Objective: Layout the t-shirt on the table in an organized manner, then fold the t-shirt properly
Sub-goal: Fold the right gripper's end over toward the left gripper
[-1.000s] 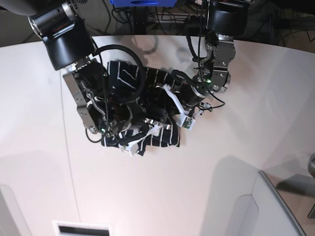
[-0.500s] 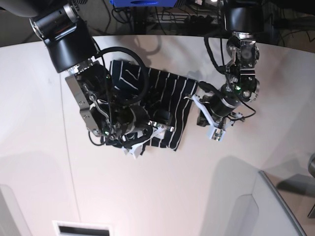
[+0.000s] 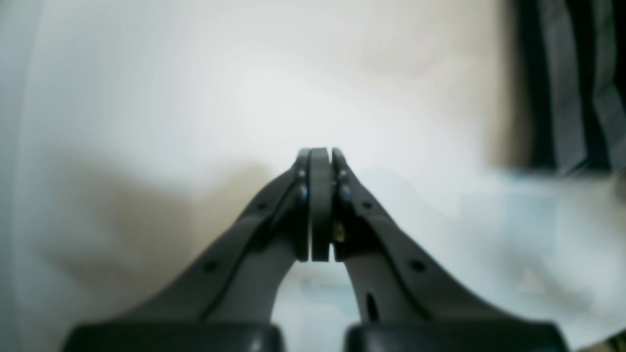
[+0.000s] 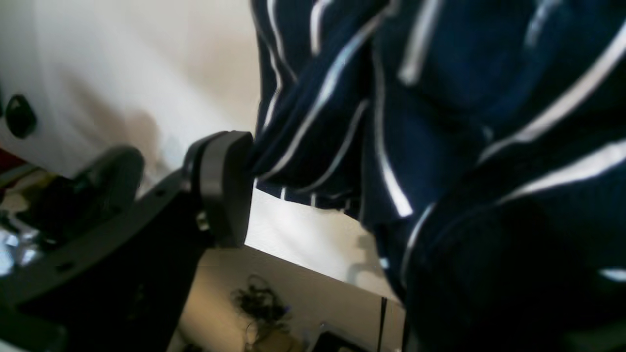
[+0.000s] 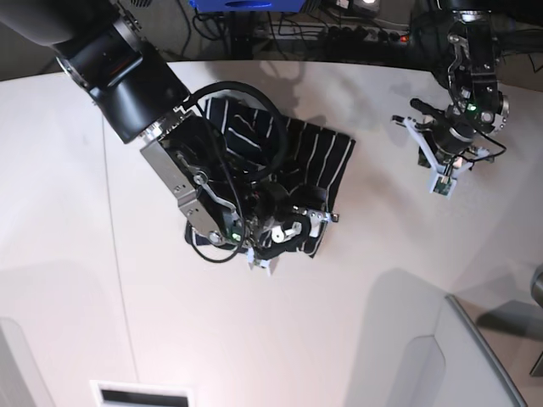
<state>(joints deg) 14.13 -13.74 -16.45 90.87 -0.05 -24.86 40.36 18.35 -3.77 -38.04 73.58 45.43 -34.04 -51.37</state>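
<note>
Navy white-striped t-shirt [image 5: 305, 157] bunched on the white table [image 5: 356, 322] near its far curved edge, right end effector [image 5: 288, 229] set at the shirt's near hem with fingers spread apart among the folds, left end effector [image 3: 320, 156] pressed together, empty, held over bare table well apart from the shirt

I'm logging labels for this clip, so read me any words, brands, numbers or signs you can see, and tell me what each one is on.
None can be read in any view.
The t-shirt shows only white stripes, no print.
The table is bare white, unmarked.
The left gripper and right gripper show no legible marking.
The blue object at the base view's top edge is cropped; no lettering can be made out.
</note>
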